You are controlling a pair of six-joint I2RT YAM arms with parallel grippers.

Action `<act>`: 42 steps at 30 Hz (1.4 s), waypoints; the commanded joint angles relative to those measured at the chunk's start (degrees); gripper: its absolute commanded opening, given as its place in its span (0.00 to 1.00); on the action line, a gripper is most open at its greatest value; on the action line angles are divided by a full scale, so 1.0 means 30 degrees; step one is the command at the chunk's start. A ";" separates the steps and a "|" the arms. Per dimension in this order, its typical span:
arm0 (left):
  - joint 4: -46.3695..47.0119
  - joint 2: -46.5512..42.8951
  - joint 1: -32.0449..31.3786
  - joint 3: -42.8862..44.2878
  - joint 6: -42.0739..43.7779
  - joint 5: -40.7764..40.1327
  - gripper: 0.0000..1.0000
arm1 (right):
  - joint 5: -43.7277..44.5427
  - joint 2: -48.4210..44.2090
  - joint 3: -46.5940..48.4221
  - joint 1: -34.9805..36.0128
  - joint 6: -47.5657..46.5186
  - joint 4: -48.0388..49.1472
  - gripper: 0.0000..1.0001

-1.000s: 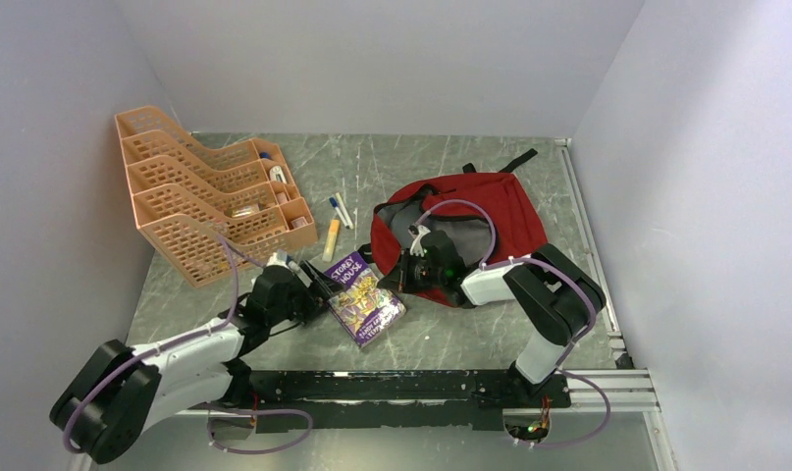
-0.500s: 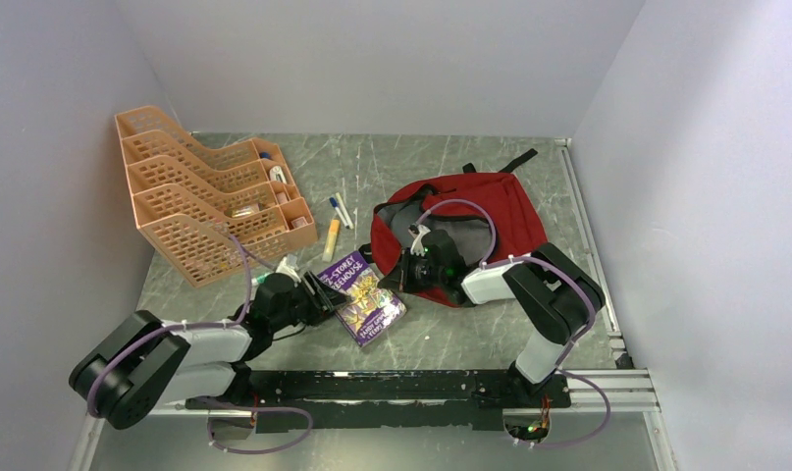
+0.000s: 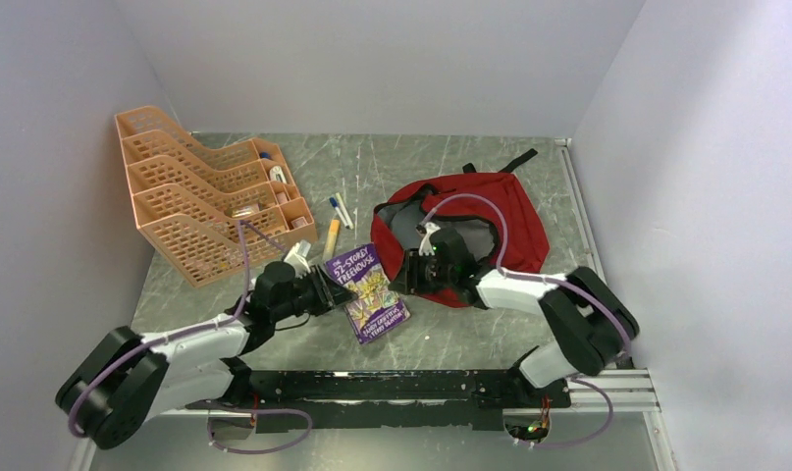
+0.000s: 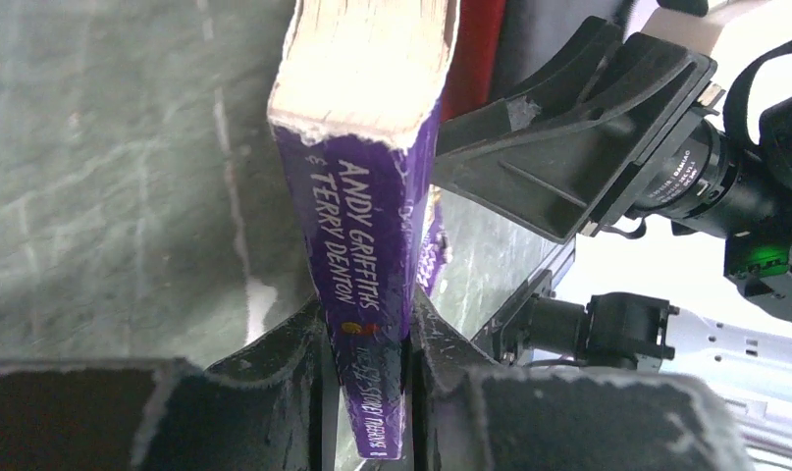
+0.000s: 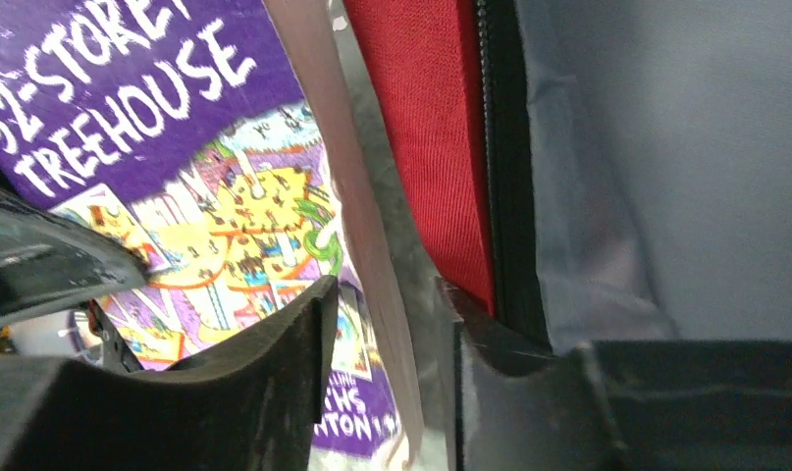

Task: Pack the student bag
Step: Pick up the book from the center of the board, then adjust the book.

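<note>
The student bag (image 3: 509, 211) lies open at centre right, red (image 5: 421, 118) with grey lining (image 5: 666, 147). A purple paperback book (image 3: 370, 292) lies just left of its mouth, tilted up on one side. My left gripper (image 3: 323, 287) is shut on the book's spine (image 4: 372, 196), and the left wrist view shows both pads of that gripper (image 4: 367, 304) pressed against it. My right gripper (image 3: 408, 273) sits between book and bag. Its jaws (image 5: 387, 304) stand open around the book's page edge (image 5: 362, 245), with gaps on both sides.
An orange tray rack (image 3: 200, 201) stands at the back left. Pens (image 3: 341, 210) and a yellow highlighter (image 3: 332, 235) lie between the rack and the bag. Walls close in on the left, back and right. A black rail (image 3: 411, 385) runs along the near edge.
My left gripper has closed onto the book's spine and lifted that side. My right gripper's jaws have opened, and that arm's elbow has swung out to the right.
</note>
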 commanded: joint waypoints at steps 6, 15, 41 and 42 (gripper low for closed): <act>-0.9781 -0.5342 -0.0127 0.5860 0.7899 0.0179 0.05 | 0.3571 -0.8733 0.0947 -0.0119 -0.3884 -0.4892 0.52; -1.8074 -0.4105 -0.0191 1.3084 1.4535 0.0412 0.05 | 0.4072 -1.5936 -0.0259 -0.0098 -0.7353 0.2055 0.60; -2.1125 -0.0294 -0.3708 1.7980 2.6865 0.1011 0.05 | -0.6444 -1.2137 0.6952 0.0247 -1.8853 -0.8725 0.73; -2.1005 -0.0385 -0.3935 1.7804 2.6977 0.0929 0.05 | -0.6651 -1.1866 0.7176 0.0302 -1.9066 -0.9323 0.73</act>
